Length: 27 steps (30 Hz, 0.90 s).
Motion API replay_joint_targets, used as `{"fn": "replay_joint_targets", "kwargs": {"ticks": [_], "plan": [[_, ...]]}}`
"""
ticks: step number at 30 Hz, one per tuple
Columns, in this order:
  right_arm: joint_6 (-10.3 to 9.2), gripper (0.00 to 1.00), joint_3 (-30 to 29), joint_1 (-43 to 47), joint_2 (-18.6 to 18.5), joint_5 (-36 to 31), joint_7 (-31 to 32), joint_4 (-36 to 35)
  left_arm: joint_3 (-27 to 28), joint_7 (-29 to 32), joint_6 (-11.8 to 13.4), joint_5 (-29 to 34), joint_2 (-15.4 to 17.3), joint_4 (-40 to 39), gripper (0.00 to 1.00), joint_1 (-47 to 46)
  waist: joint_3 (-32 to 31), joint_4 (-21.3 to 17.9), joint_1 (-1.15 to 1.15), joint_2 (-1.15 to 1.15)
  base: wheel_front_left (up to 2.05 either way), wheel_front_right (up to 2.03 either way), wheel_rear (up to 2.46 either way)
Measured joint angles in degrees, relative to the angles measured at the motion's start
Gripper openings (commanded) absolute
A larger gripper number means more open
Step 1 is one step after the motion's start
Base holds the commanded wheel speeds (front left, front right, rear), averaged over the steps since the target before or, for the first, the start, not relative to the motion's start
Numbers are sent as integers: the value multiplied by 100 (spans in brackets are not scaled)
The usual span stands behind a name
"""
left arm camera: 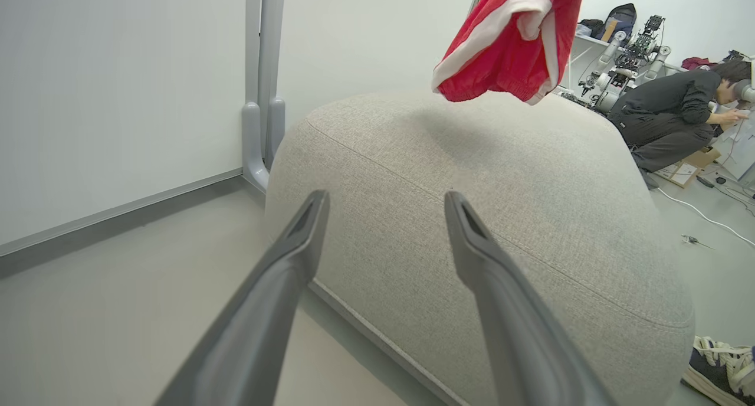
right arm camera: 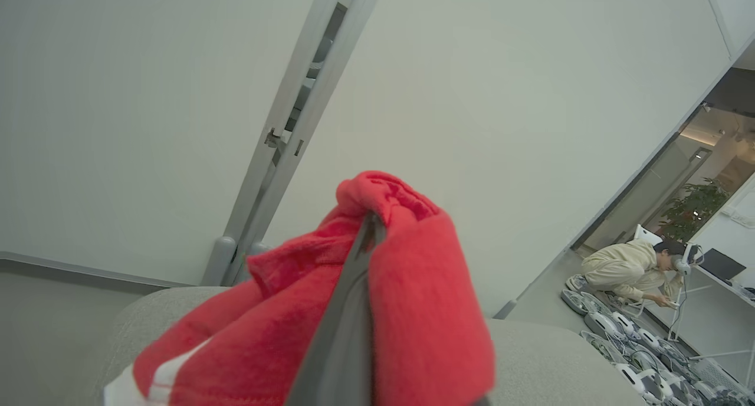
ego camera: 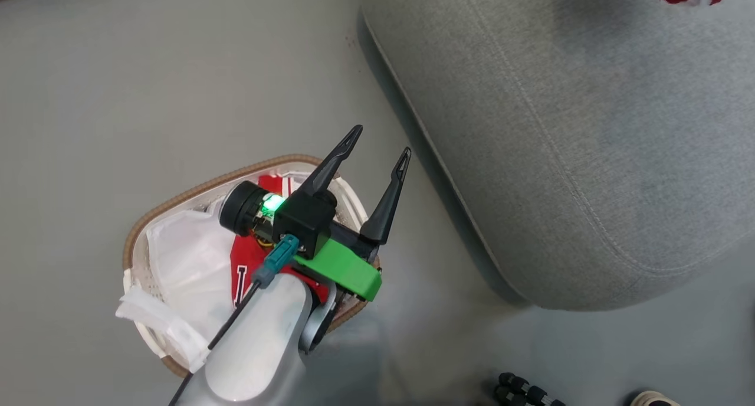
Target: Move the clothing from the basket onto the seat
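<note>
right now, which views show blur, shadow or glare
Right wrist view: the bright red white-striped garment in the right gripper's jaws is blurred, too close. Left wrist view: it shades the large grey fabric seat cushion. Head view: glare on the pale forearm.

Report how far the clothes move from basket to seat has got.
Done: one red garment is out of the basket. In hand: the right hand is shut on it, and it hangs above the seat, not yet laid down. Left: a second red garment lies in the basket, under the open left hand, ungrasped.
</note>
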Motion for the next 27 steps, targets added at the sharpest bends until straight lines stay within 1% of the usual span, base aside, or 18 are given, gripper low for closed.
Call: {"fn": "replay_joint_targets", "kwargs": {"ticks": [3,7,11,14,15,16,18,21,23,27], "plan": [[1,0,-54,-203,-53,5,0,379,-54,0,-8,20,0,11,100,-105,244,157,0,0,0,0,0],[0,0,-85,-352,-30,98,0,781,-75,0,-8,20,3,9,100,-193,488,379,0,0,0,0,0],[0,0,-222,-371,123,129,0,1403,-98,0,-3,24,3,22,100,-253,718,602,0,0,0,0,0],[1,0,-353,-269,232,29,0,1876,-112,0,1,25,4,46,100,-265,839,756,0,0,0,0,0],[1,5,-403,-210,268,-5,0,2008,-107,0,2,25,4,60,100,-267,870,805,1,0,0,0,0],[0,19,-438,-142,300,-47,0,2097,-92,0,9,25,4,81,100,-267,896,853,0,0,0,0,0],[1,100,-542,-6,379,-92,0,2213,-46,0,24,25,4,104,100,-266,920,924,1,0,0,0,0],[1,100,-817,280,471,-127,0,2338,49,0,25,30,8,162,100,-247,881,978,0,0,0,0,0],[1,100,-1109,573,499,-193,0,2353,158,0,35,46,4,185,100,-180,800,989,1,0,0,0,0],[1,100,-1689,1138,645,-279,0,2186,316,0,36,45,7,205,100,-49,589,976,0,0,0,0,0]]}}
